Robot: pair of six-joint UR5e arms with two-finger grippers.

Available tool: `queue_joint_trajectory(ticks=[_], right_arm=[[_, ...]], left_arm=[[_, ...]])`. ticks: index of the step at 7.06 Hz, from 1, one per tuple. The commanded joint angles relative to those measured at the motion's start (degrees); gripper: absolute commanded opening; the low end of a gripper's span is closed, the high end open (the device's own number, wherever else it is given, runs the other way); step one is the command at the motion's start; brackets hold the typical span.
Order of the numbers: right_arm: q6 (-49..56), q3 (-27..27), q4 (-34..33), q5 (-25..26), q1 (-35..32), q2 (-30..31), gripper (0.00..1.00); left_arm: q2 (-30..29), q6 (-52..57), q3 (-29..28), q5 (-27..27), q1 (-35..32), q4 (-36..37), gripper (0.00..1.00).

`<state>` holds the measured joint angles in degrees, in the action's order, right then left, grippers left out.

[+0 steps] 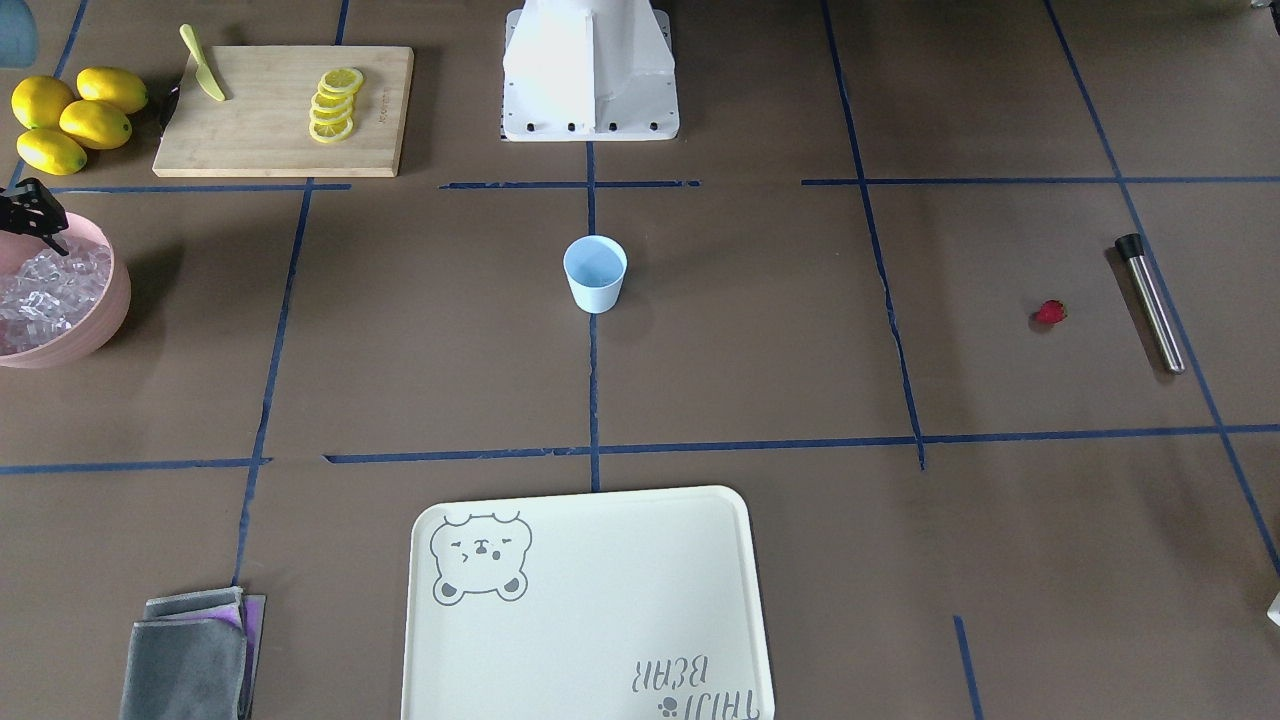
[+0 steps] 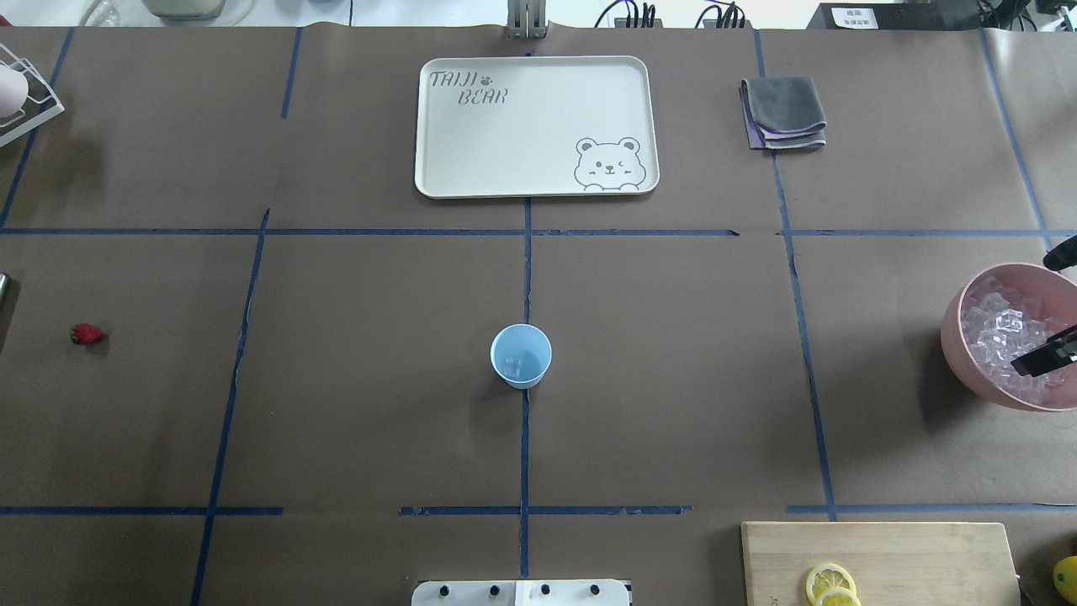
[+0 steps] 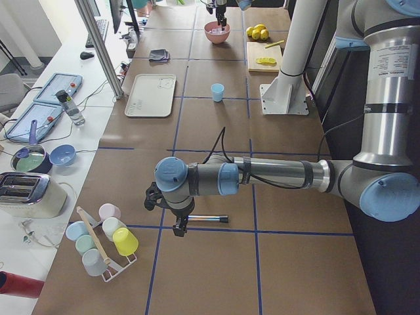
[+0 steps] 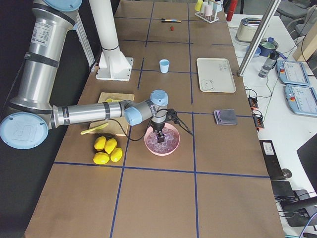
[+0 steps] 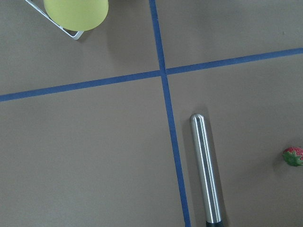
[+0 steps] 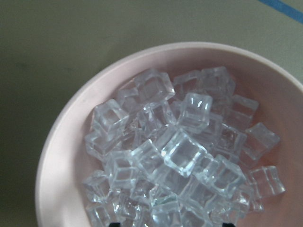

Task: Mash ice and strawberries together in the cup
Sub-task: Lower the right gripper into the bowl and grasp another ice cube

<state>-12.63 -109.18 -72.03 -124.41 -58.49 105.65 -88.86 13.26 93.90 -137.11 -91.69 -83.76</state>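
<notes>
The light-blue cup [image 2: 521, 356] stands upright at the table's middle [image 1: 595, 275]; something pale and glassy shows at its bottom. The ice [image 6: 180, 151] is piled in a pink bowl [image 2: 955, 337] at the robot's right. My right gripper [image 2: 1030, 316] hovers over that ice, open and empty, with only its fingertips showing at the bottom of the right wrist view. The strawberry [image 2: 87, 334] lies on the table at the robot's left, also in the left wrist view [image 5: 293, 156]. My left gripper [image 3: 178, 226] hangs over a steel muddler [image 5: 204, 170]; it is empty, but I cannot tell whether it is open or closed.
A cutting board [image 1: 270, 110] holds lemon slices [image 1: 333, 105] and a green knife [image 1: 203, 65], with whole lemons [image 1: 70, 118] beside it. A cream bear tray [image 2: 535, 126] and a folded grey cloth [image 2: 782, 111] lie at the far side. A rack of cups [image 3: 105, 239] stands at the left end.
</notes>
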Motion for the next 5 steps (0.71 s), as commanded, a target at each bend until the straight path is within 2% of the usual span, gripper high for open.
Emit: queue_joint_trajectory(ticks=[1,2,5], right_arm=[[0.15,0.81,-0.04,0.05,1.71,-0.27,0.66],[0.24,0.81,-0.04,0.05,1.89,-0.44,0.62],[1.73,0.99,-0.12,0.05,1.71,-0.27,0.61]], left_arm=[[0.00,0.01,0.06,0.00,0.02,0.00,1.00],[0.00,0.01,-0.03,0.00,0.02,0.00,1.00],[0.00,-0.16,0.14,0.00,0.02,0.00,1.00]])
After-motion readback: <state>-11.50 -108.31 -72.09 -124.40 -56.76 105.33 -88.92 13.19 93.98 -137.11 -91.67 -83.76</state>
